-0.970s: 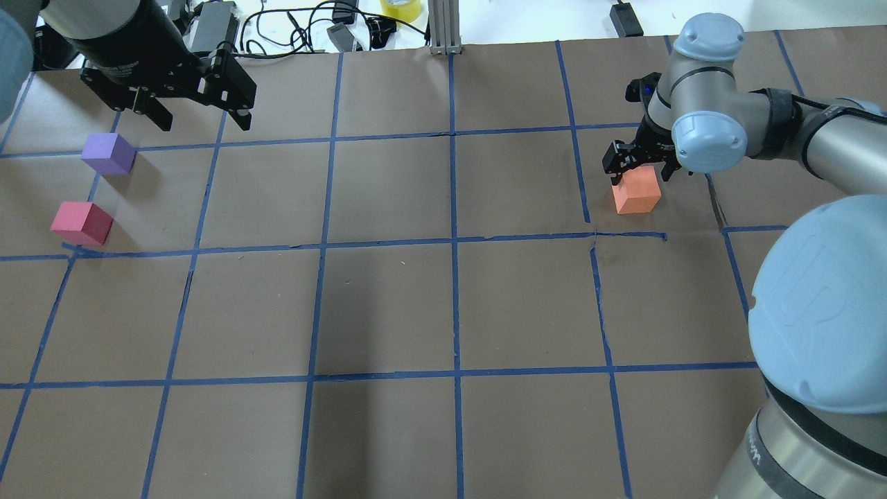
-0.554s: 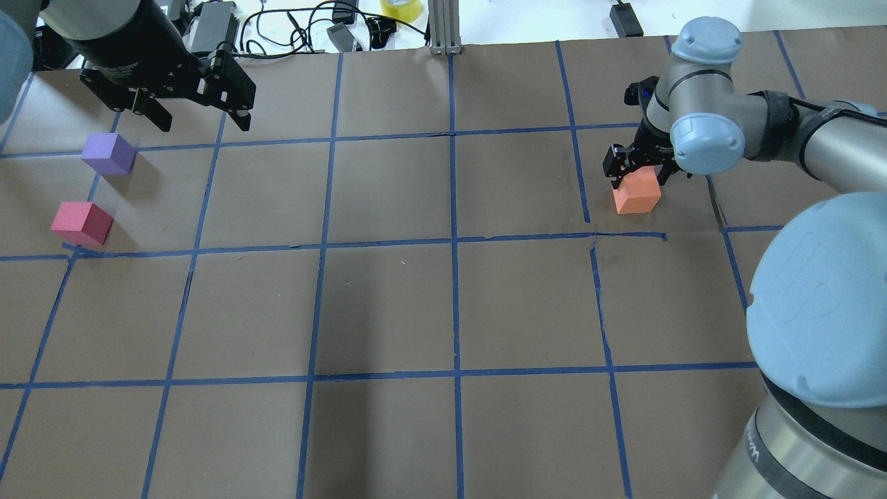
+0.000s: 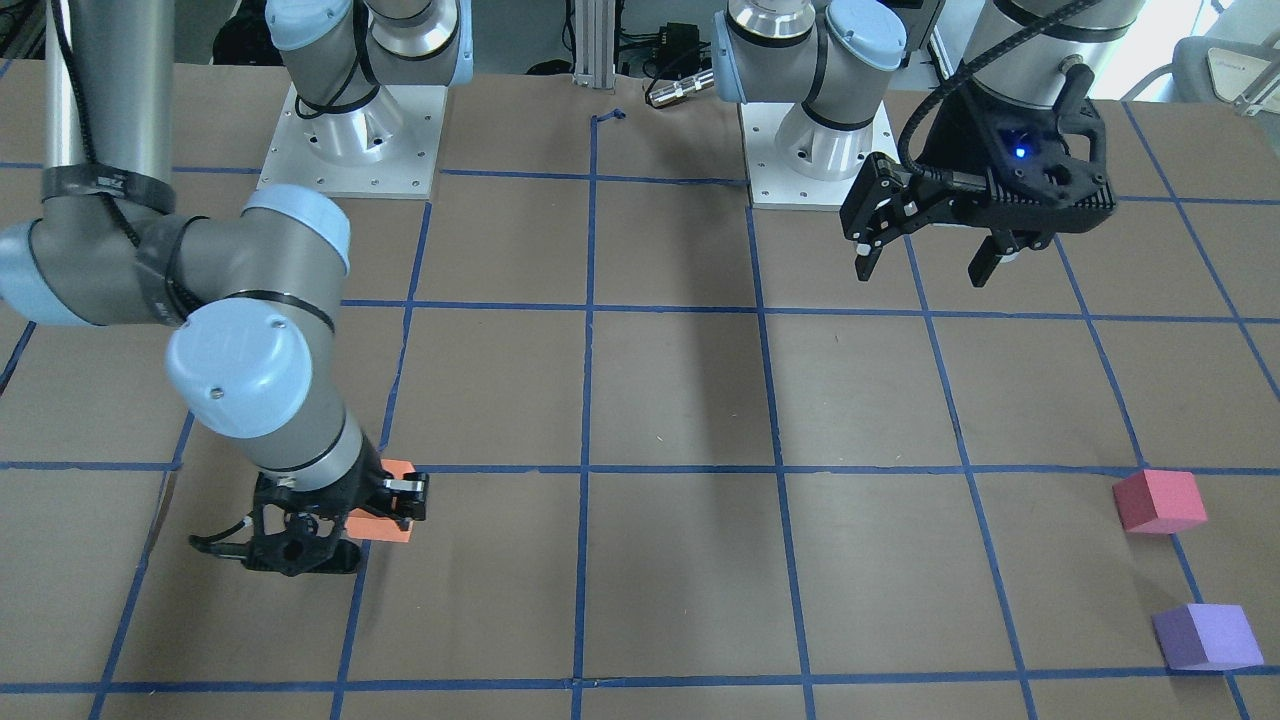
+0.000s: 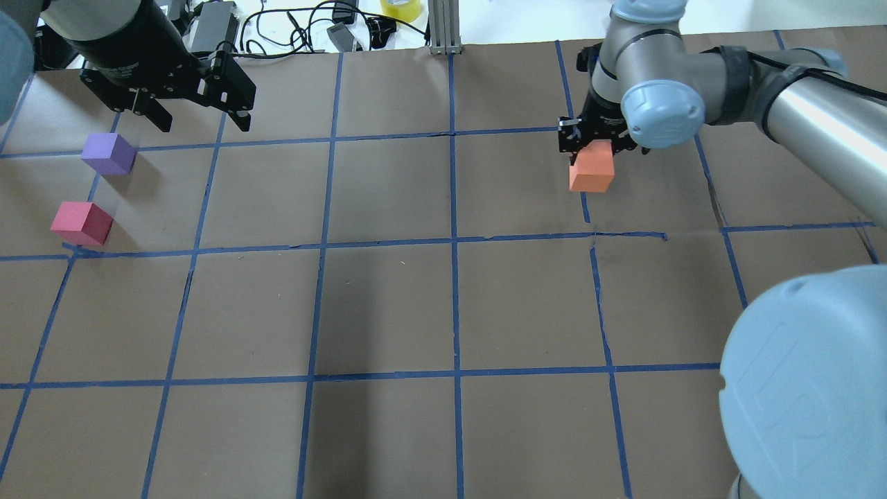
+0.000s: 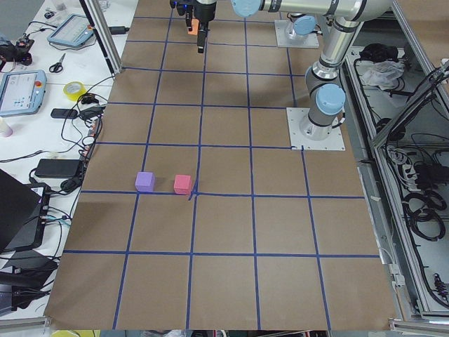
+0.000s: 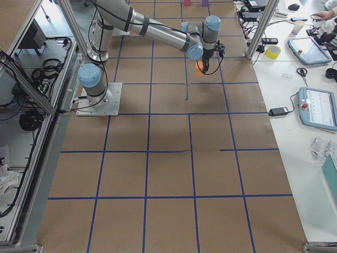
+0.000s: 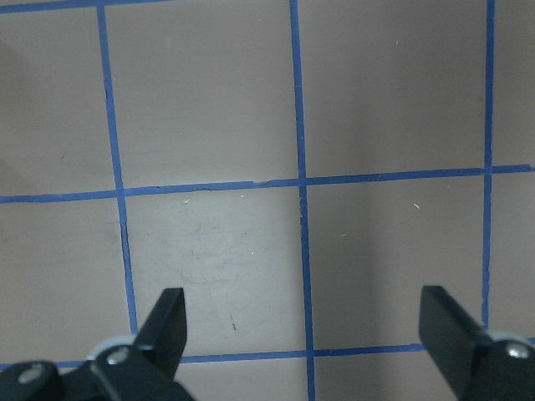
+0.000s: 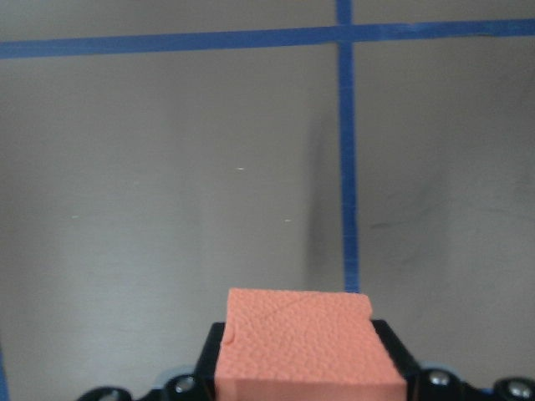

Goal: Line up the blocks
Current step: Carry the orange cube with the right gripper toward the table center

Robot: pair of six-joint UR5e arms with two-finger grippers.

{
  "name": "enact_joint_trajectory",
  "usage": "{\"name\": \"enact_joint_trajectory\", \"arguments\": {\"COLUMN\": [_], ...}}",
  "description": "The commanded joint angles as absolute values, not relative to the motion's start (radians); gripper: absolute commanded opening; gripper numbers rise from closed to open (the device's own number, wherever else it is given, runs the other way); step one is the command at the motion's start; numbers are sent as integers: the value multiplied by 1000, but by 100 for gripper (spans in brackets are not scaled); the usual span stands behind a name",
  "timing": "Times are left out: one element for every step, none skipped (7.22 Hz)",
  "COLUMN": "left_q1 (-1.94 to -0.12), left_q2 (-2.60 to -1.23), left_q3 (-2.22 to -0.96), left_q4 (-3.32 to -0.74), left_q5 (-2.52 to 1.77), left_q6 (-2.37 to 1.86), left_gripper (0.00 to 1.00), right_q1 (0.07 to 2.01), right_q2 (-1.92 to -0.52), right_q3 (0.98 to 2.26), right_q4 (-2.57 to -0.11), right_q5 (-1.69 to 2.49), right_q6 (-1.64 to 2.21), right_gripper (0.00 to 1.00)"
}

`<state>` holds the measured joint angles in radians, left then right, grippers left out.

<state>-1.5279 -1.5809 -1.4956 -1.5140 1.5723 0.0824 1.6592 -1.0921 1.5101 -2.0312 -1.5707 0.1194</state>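
Observation:
My right gripper [image 4: 593, 147] is shut on the orange block [image 4: 592, 168] and holds it over the back right of the table. The block fills the space between the pads in the right wrist view [image 8: 301, 342] and also shows in the front view [image 3: 388, 527]. The purple block [image 4: 107, 153] and the pinkish-red block [image 4: 81, 223] rest close together at the far left, the purple one farther back. My left gripper [image 4: 206, 126] hangs open and empty just right of and behind the purple block. Its wrist view shows only bare paper between the fingers [image 7: 167, 322].
Brown paper with a blue tape grid [image 4: 454, 239] covers the table. Cables, a yellow tape roll [image 4: 400, 7] and an aluminium post [image 4: 443, 28] sit along the far edge. Both arm bases [image 3: 350, 140] stand on the robot's side.
My right gripper has carried the orange block leftward. The left gripper and the purple and pinkish-red blocks have not moved.

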Motion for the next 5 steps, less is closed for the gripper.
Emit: {"name": "enact_joint_trajectory", "arguments": {"left_q1": [-1528, -1528, -1528, -1528, -1528], "left_q2": [-1582, -1580, -1583, -1583, -1583], "left_q3": [-1496, -1496, -1494, -1494, -1494], "left_q4": [-1514, -1514, -1514, -1514, -1514], "left_q5": [1572, 1575, 1575, 1577, 1577], "left_q6": [80, 78, 77, 77, 77], "left_gripper": [100, 100, 100, 100, 100], "right_q1": [1829, 1877, 1914, 1951, 1968], "right_q2": [-1043, -1004, -953, -899, -862], "right_q3": [1435, 1386, 1334, 1294, 1273], "right_q4": [-2037, -2039, -2039, -2060, -2091], "right_q5": [-1569, -1569, -1568, -1554, -1540], "right_q6": [244, 315, 331, 330, 331], "right_gripper": [0, 0, 0, 0, 0]}}
